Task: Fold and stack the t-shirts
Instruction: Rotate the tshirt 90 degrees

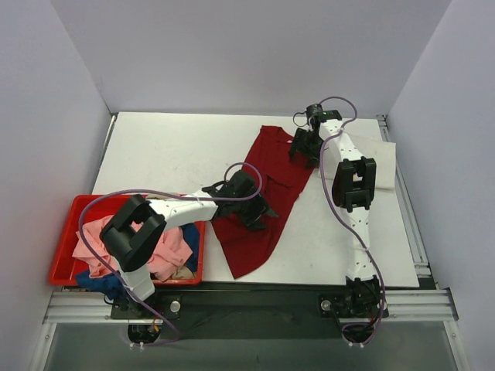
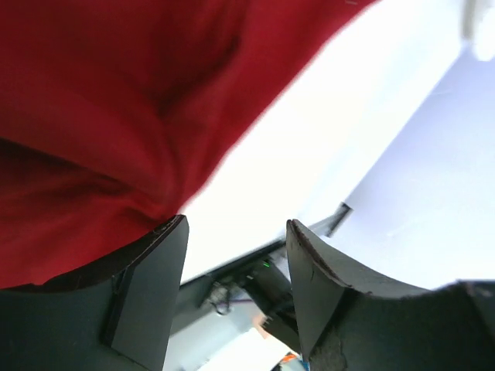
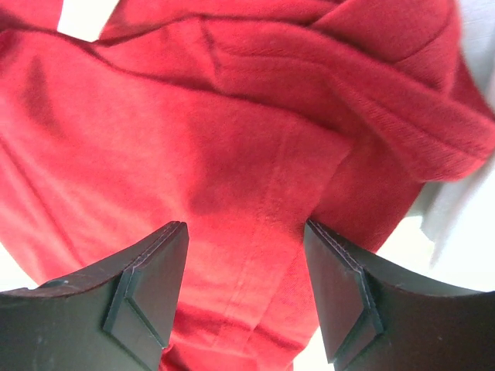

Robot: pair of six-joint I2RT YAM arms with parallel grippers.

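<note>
Cloth of the dark red t-shirt [image 1: 267,174] lies stretched slantwise across the white worktop [image 1: 170,147], from the far middle toward the near edge. At its left side sits the left pincer [image 1: 251,207], fingers parted with nothing between them (bare worktop shows in the gap). Over the shirt's far right corner hangs the right pincer [image 1: 303,147], also spread wide, with red fabric below. A pink t-shirt [image 1: 166,247] is heaped in the red bin [image 1: 62,232] at the left.
</note>
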